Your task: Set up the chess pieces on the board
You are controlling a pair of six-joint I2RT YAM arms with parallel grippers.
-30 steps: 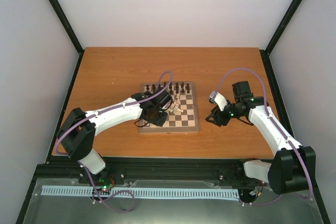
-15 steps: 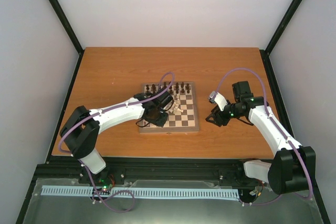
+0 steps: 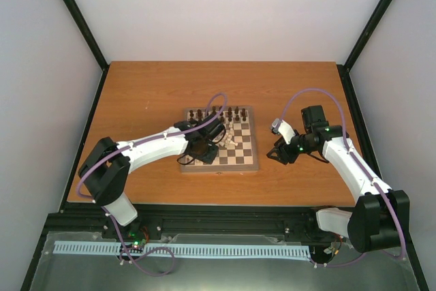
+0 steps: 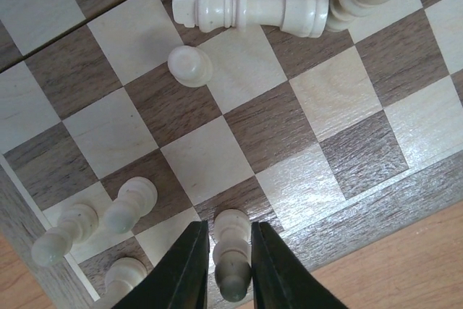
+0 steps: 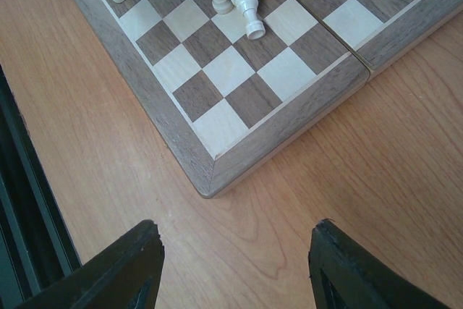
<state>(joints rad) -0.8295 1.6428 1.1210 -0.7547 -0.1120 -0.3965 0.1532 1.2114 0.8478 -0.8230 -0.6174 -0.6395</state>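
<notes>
Here, a small pale cream wooden pawn (image 4: 231, 240) stands upright on a dark square of the small square wooden chessboard (image 4: 289, 106), which has dark brown and light tan checks. The square is in the row next to the board's brown border. The left gripper (image 4: 228, 251) reaches over it with its two black fingers (image 4: 187, 269) set narrow, one just beside the pawn on each side. Whether they press on it I cannot tell. Three more cream pieces (image 4: 134, 200) sit close by, toward the board's corner. Another cream pawn (image 4: 189, 65) stands alone a few squares further in. Beyond it a tall cream piece (image 4: 249, 9) lies on its side against a heap of cream pieces (image 3: 228, 138) near the middle of the board. A line of dark brown pieces (image 3: 218, 112) stands along the far edge. The board rests around the middle of the orange-brown wooden table (image 3: 150, 93). To its right, off the board and near its right near corner, the right gripper (image 5: 235, 229) hangs over bare wood with its jaws spread wide and nothing between them.
</notes>
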